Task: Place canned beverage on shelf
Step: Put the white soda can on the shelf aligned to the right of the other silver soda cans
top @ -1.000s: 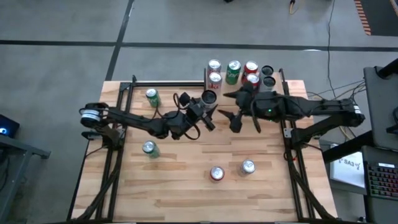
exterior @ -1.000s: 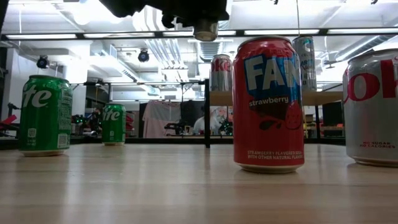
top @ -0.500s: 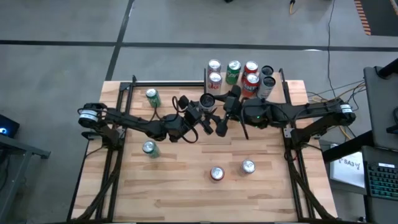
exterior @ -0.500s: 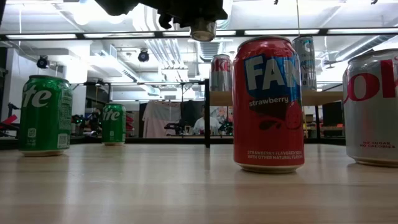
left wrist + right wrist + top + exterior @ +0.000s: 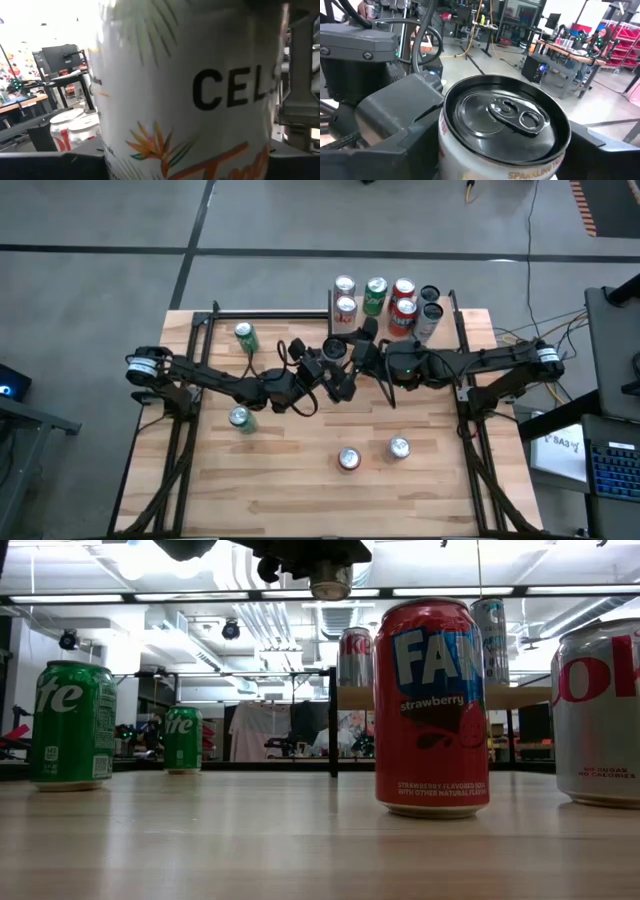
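The left claw (image 5: 335, 365) holds a white can (image 5: 334, 347) above the middle of the surface (image 5: 300, 470), its fingers closed on the can's side; the left wrist view is almost filled by this can (image 5: 185, 95). The right claw (image 5: 358, 345) has come in from the right since the earlier frame and now stands at the same can, one finger on each side of its top (image 5: 505, 120); its fingers are still apart, and I cannot tell if they touch the can. In the low view the can (image 5: 330, 580) hangs high over the surface, as before. The shelf (image 5: 445, 315) is at the far edge, right of the middle; several cans stand on it. Four more cans stand on the surface, unmoved: two green at the left (image 5: 245, 337), two at the near side (image 5: 349, 459).
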Controlling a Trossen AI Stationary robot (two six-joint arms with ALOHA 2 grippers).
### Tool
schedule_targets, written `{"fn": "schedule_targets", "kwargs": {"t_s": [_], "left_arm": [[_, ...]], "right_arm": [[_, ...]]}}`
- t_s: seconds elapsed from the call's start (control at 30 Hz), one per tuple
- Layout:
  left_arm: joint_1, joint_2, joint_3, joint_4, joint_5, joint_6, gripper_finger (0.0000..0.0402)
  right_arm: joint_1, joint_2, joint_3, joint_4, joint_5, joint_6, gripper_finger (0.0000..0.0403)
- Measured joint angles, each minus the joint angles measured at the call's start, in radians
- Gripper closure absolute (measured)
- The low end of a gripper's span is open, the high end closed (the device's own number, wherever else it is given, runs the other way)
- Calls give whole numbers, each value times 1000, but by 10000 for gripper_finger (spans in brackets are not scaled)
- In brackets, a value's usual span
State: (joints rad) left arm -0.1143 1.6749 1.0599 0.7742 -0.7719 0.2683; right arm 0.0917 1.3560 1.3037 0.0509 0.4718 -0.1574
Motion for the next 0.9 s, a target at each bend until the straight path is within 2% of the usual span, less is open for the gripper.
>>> {"fn": "schedule_targets", "kwargs": {"t_s": [0.17,0.4,0.6,0.8,0.9], "left_arm": [[-9,0,0,4,2,12,178],[-21,0,1,3,-5,14,124],[-52,-2,2,1,-2,71,114],[-90,-5,1,-7,-5,109,112],[-107,-7,1,-6,-1,133,112]], "right_arm": [[0,-4,0,1,-1,25,165],[0,-22,-2,-27,10,34,165],[0,-94,-2,-102,-2,46,165],[-7,-213,5,-267,14,53,165],[-13,-274,36,-427,7,62,165]]}}
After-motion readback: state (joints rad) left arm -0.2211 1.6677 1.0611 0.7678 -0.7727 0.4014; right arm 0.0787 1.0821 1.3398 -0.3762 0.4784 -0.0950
